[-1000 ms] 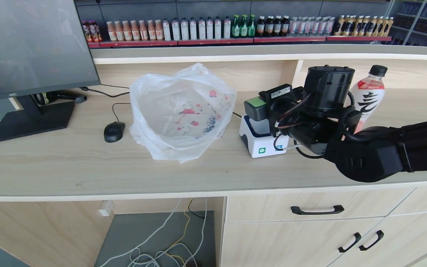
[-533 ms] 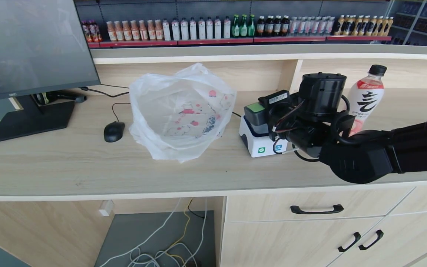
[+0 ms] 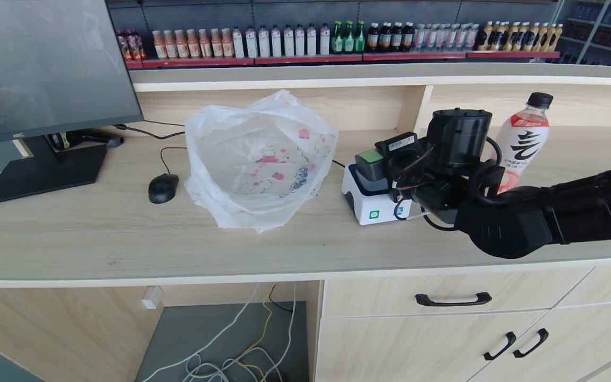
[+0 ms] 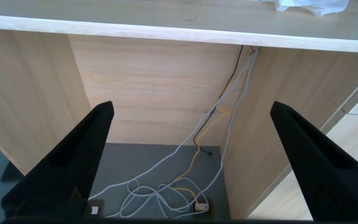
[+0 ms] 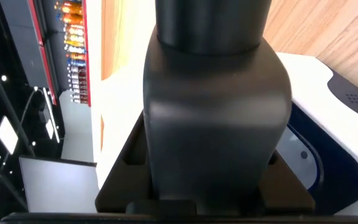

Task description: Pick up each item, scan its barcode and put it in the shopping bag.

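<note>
Over the last second my right arm has come down, and the dark item [image 3: 370, 168] with the green end now hangs right over the scanner [image 3: 377, 207]; I cannot tell whether they touch. My right claw [image 3: 390, 170] is clamped on that item, which in the right wrist view sits between the fingers with the scanner's white shell beneath.

Room is tight here. The upright bottle [image 3: 523, 140] stands just behind my wrist and the desk's [image 3: 98, 239] back partition rises behind the scanner. The shopping bag [image 3: 260, 159] sits near on the left, mouth open, with a narrow strip of wood between it and the scanner. A broad band of bare wood runs along the front edge.

My left claw [image 4: 191, 109] hangs just above desk level, fingers spread wide apart above the cables [image 4: 166, 193] on the floor.
</note>
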### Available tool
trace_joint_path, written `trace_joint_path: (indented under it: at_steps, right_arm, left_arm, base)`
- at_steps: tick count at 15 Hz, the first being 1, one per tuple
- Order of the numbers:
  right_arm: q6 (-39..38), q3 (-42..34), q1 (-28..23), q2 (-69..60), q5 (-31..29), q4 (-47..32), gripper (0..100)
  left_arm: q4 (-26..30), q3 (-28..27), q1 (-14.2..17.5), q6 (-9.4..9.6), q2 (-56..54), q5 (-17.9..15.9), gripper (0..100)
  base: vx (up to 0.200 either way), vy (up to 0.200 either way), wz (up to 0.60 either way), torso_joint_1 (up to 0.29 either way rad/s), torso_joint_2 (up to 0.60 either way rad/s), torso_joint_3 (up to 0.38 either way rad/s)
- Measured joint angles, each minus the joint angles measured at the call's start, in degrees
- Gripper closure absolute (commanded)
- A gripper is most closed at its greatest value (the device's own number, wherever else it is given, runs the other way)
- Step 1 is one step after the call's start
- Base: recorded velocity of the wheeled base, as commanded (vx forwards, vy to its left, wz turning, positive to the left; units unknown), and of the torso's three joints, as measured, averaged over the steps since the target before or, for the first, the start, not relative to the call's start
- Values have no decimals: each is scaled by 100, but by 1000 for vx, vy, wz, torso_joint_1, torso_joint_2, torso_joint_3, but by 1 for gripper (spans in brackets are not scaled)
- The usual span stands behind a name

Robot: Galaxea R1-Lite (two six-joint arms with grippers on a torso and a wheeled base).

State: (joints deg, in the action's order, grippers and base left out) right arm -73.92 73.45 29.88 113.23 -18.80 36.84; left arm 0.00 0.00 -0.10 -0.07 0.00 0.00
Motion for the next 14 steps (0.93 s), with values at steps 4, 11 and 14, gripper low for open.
trace_joint_path:
  at_steps: [4, 11, 14]
  right_arm:
    - [0, -11, -1, 41, -9, 2, 100]
    - [11, -63, -1, 113, 6, 33, 100]
    - [9, -46, -1, 157, 6, 33, 100]
  left_arm:
    - [0, 0, 5, 0, 2, 0, 0]
    - [0, 0, 5, 0, 0, 0, 0]
    - [0, 0, 2, 0, 0, 0, 0]
  base:
    - [0, 0, 0, 0, 0, 0]
    - [0, 0, 0, 0, 0, 0]
    - [0, 0, 0, 0, 0, 0]
